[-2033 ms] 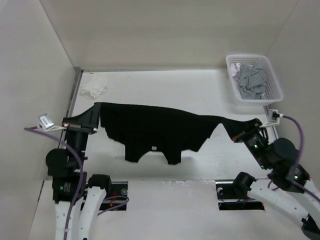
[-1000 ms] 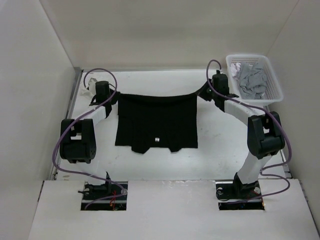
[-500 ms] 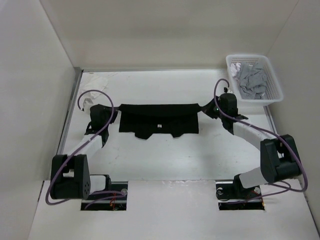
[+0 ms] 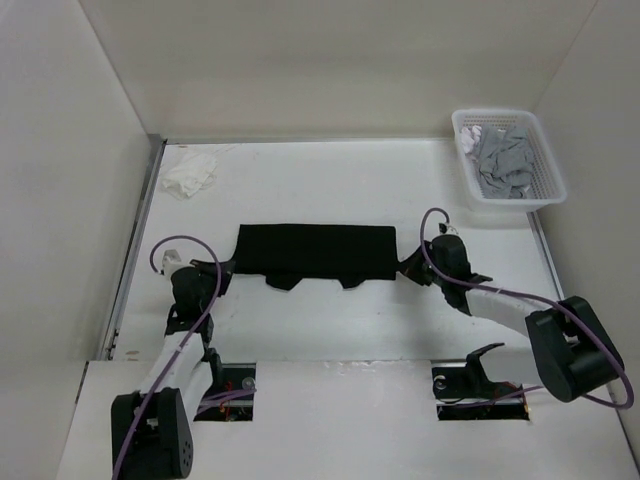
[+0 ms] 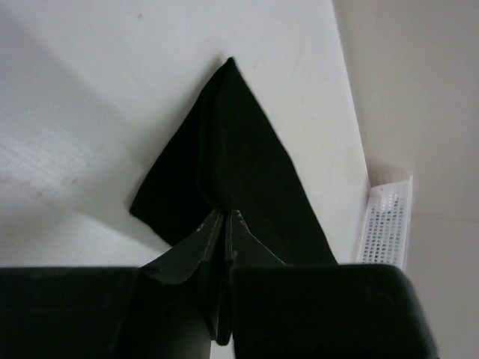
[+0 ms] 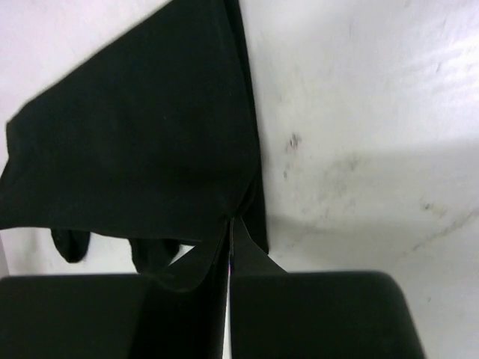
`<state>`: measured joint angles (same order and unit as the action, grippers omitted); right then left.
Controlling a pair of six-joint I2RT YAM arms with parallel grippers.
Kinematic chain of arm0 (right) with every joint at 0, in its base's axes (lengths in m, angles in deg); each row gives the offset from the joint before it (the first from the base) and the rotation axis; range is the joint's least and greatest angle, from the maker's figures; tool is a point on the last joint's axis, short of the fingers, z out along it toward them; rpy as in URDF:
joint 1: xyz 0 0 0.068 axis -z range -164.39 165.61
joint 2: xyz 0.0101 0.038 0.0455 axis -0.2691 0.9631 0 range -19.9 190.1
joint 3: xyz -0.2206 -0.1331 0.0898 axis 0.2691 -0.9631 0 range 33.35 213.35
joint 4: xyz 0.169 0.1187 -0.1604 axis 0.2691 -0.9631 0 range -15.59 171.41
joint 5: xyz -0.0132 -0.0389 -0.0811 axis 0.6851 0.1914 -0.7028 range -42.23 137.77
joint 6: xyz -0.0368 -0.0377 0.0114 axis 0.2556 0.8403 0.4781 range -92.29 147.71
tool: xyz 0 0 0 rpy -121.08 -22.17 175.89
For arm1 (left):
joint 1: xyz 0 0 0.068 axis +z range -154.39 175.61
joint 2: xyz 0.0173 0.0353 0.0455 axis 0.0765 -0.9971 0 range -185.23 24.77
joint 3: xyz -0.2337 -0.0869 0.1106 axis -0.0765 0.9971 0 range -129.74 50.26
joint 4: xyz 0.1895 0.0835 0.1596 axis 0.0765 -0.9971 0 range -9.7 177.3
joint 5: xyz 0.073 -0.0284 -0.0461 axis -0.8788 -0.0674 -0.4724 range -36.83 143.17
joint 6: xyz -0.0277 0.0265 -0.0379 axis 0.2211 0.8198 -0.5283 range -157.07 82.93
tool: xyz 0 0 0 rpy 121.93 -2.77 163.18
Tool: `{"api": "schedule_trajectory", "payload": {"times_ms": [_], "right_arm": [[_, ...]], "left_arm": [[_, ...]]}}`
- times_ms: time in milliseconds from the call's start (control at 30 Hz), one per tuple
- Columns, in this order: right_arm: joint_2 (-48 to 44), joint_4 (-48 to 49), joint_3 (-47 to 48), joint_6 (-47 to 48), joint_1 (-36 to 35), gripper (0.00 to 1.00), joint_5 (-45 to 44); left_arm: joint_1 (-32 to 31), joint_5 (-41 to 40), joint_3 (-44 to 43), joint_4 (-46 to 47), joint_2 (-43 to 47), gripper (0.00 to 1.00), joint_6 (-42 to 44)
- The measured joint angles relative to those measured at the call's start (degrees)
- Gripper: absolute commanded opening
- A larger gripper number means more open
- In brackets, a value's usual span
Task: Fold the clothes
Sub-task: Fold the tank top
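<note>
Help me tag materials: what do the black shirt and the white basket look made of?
Plain black short-sleeved shirt: soft matte fabric, probably knit; it folds and drapes limply. White perforated basket: likely rigid plastic, judging by its moulded holes.

shirt point(image 4: 315, 250): plain black | tabletop point(image 4: 330, 190): white, faint dark scuffs | basket point(image 4: 515, 207): white, perforated mesh | garments point(image 4: 505, 160) inside: grey | crumpled cloth point(image 4: 188, 178): white | enclosure walls point(image 4: 330, 70): pale beige
</note>
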<state>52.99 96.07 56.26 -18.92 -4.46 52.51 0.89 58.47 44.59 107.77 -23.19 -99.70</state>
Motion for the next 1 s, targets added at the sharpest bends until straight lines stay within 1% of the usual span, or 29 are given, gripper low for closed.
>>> {"api": "schedule_trajectory", "payload": {"times_ms": [133, 200, 333, 433, 533, 667, 767, 800, 833, 900, 933, 967, 1000], "right_arm": [[0.37, 0.11, -2.21, -1.77, -2.21, 0.01, -0.68], [-1.29, -0.39, -3.82, -2.47, -3.21, 0.01, -1.20], [-11.17, -4.96, -4.33, -2.80, -4.42, 0.00, -1.97], [-18.45, -8.28, -1.99, -2.27, -4.42, 0.01, -2.99], [-22.64, -10.10, -0.48, -1.75, -4.55, 0.01, -3.52], [-23.61, -12.17, -2.16, -1.77, -5.88, 0.01, -3.89], [-22.05, -14.84, -4.31, -2.86, -8.48, 0.01, -4.17], [-20.92, -15.76, -4.57, -3.26, -9.77, 0.02, -4.37], [-19.63, -16.24, -4.66, -3.56, -10.73, 0.04, -4.57], [-16.65, -17.09, -4.66, -4.24, -12.28, 0.17, -5.01], [-15.52, -17.55, -4.66, -4.48, -12.70, 0.29, -5.40], [-14.73, -18.01, -4.66, -4.74, -12.94, 0.40, -5.92], [-14.36, -18.45, -4.66, -4.85, -13.03, 0.50, -6.58]], "left_arm": [[2.32, 2.14, 2.89, -2.86, 2.56, 0.03, 0.11], [4.44, 4.22, 3.06, -4.55, 4.83, 0.02, 0.04], [6.29, 7.32, 1.07, -8.39, 10.43, 0.02, -0.42], [5.75, 8.96, -3.19, -10.08, 10.71, 0.02, -0.70], [5.42, 9.94, -4.70, -9.90, 11.37, 0.01, -0.83], [6.69, 11.50, -2.84, -11.91, 12.66, 0.00, -0.81], [7.85, 12.50, -0.92, -15.17, 13.73, 0.00, -0.04], [8.00, 12.46, -0.70, -16.81, 13.88, 0.02, 0.66], [8.15, 12.15, -0.70, -18.53, 13.90, 0.07, 1.53], [8.31, 10.01, -0.72, -21.42, 13.90, 0.20, 3.58], [8.37, 8.72, -0.74, -22.73, 13.86, 0.29, 4.46], [8.48, 7.37, -0.85, -23.98, 13.73, 0.34, 5.27], [8.57, 6.29, -1.01, -24.85, 13.60, 0.37, 5.81]]}}
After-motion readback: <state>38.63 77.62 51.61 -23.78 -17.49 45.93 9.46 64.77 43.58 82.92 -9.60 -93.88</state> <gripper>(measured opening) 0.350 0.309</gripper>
